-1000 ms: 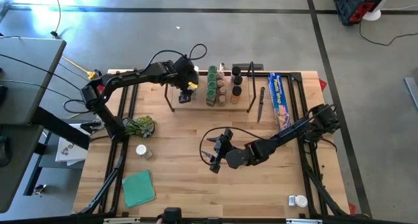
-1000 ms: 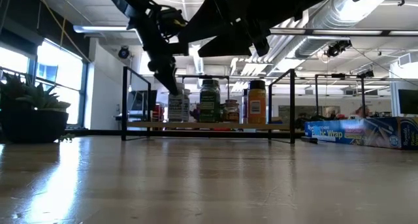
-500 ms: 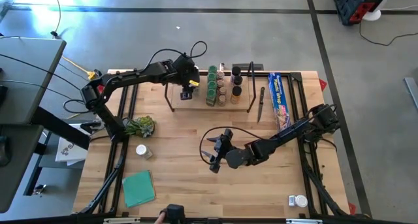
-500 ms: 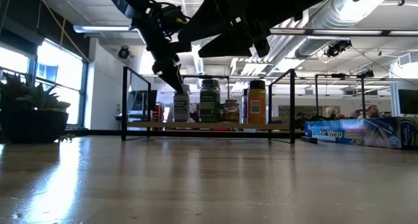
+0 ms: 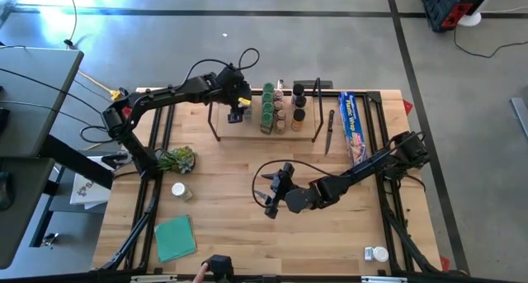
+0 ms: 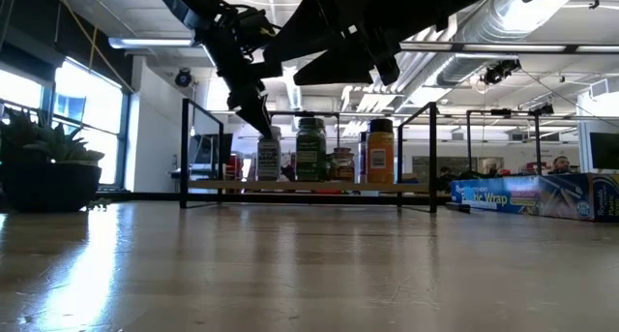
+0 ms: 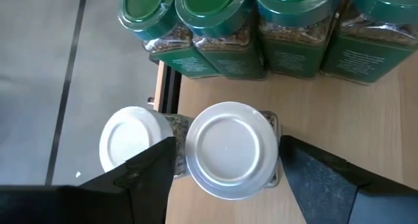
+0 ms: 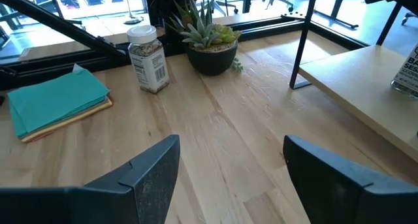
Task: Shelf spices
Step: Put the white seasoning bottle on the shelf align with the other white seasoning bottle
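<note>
The white-lidded jar (image 7: 230,149) stands upright on the shelf (image 5: 252,128), at its left end, and my left gripper (image 7: 225,168) hangs right above it with the fingers (image 7: 147,168) spread to either side of the lid — not pressing it, as far as my wrist view shows. Just beside it, at the shelf's back edge, sits a second white-lidded jar (image 7: 130,145). Ahead of both runs a row of green-lidded jars (image 7: 212,18), packed shoulder to shoulder, so the space there is tight. From above, that row (image 5: 268,110) fills the middle of the board, with smaller brown-lidded jars (image 5: 280,111) next to it and black-lidded ones (image 5: 299,101) toward the right end frame.

Off the shelf, a knife (image 5: 329,130) and the long blue wrap box (image 5: 354,126) lie to its right. A loose spice jar (image 5: 179,190) stands near the potted succulent (image 5: 176,159) on the left side of the table (image 5: 239,233), the flat teal square (image 5: 175,237) lies closer to the near edge, and another jar (image 5: 377,254) lies by the near right corner.

My right gripper (image 8: 225,165) waits over mid-table, fingers wide apart and holding nothing (it faces the succulent and that loose jar).
</note>
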{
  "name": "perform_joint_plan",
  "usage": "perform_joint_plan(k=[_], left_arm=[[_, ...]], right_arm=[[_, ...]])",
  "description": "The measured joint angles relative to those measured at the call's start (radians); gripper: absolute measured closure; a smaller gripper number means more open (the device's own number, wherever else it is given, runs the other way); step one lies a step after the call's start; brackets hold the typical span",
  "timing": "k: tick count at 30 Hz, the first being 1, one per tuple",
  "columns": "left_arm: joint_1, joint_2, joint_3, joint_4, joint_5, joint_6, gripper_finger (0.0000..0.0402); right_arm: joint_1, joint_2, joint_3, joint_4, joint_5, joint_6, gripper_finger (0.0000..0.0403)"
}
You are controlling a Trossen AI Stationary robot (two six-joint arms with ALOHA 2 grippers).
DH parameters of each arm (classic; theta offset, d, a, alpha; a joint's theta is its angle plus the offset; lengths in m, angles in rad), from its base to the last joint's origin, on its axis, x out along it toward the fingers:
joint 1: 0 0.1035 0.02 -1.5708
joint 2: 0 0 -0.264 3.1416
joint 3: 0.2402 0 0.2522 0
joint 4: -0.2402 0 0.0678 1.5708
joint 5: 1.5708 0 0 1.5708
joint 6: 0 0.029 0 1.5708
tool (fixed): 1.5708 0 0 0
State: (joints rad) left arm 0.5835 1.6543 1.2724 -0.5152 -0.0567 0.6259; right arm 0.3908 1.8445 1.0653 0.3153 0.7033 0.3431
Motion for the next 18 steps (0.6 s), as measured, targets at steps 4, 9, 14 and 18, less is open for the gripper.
perform_joint_plan(k=[4,9,14,18], left_arm=[[0.000,0.000,0.000,0.000,-0.005,0.007,0.0114],[-0.008,0.000,0.000,-0.001,-0.040,0.028,0.0108],[-0.028,-0.001,0.000,-0.002,-0.101,0.045,0.0108],[-0.044,-0.001,0.000,-0.003,-0.124,0.045,0.0108]], right_arm=[[0.000,0.000,0.000,0.001,0.000,0.000,0.0135],[0.000,0.000,0.000,0.003,0.000,0.000,0.0135],[0.000,0.000,0.000,0.003,0.000,0.000,0.0135],[0.000,0.000,0.000,0.003,0.000,0.000,0.0135]])
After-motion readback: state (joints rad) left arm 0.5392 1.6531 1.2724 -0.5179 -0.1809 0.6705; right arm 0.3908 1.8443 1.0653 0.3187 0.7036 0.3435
